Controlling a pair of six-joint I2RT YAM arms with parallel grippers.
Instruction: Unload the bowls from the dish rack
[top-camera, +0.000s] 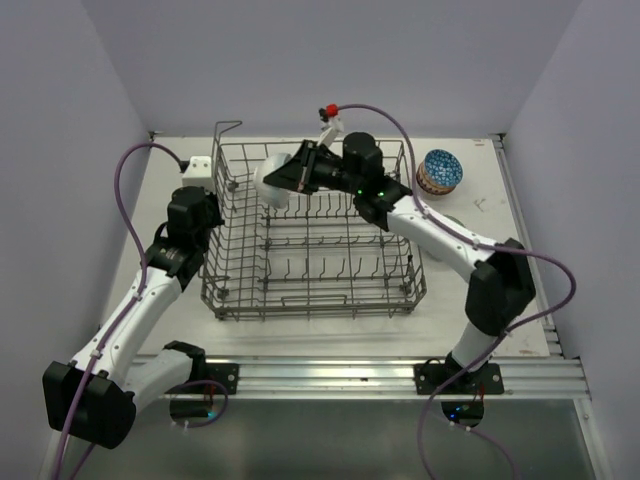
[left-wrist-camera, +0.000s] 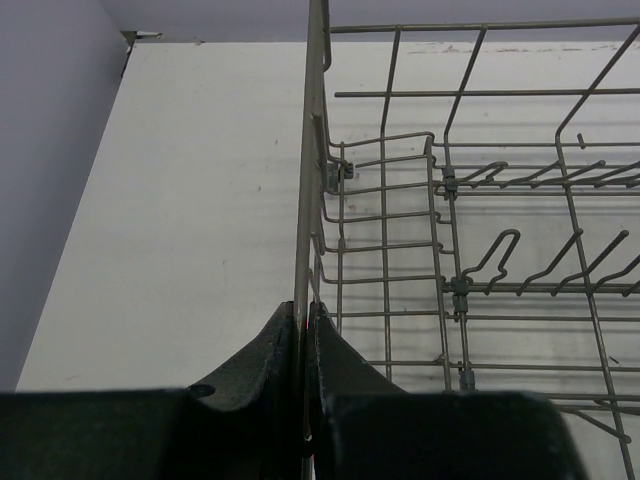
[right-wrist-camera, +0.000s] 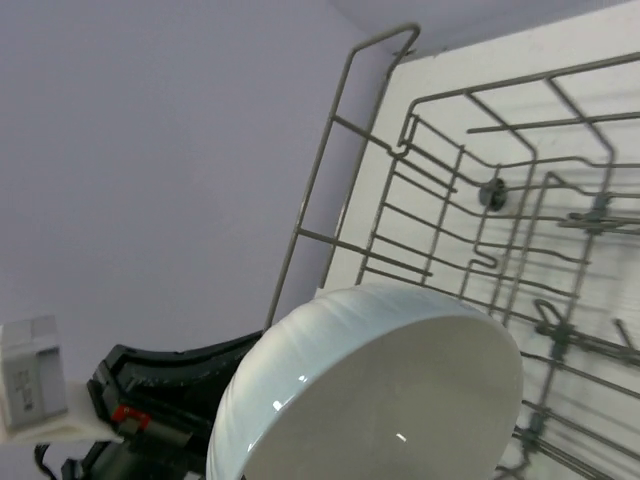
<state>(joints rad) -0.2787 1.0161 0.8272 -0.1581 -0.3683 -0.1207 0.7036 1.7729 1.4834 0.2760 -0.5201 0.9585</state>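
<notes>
The grey wire dish rack (top-camera: 318, 300) stands mid-table. My right gripper (top-camera: 298, 172) is shut on the rim of a plain white bowl (top-camera: 270, 185), held tilted above the rack's back left part. In the right wrist view the white bowl (right-wrist-camera: 370, 390) fills the lower frame, with one dark finger (right-wrist-camera: 170, 362) behind it and the dish rack (right-wrist-camera: 450, 200) beyond. My left gripper (top-camera: 207, 215) is at the rack's left wall. In the left wrist view the left gripper (left-wrist-camera: 303, 315) is shut on a wire of the dish rack (left-wrist-camera: 308, 150). No other bowl shows inside the rack.
A bowl with a blue and brown pattern (top-camera: 440, 172) lies on the table at the back right, outside the rack. A small white box (top-camera: 196, 165) with a cable sits by the rack's back left corner. Greyish purple walls close in on the left, right and back.
</notes>
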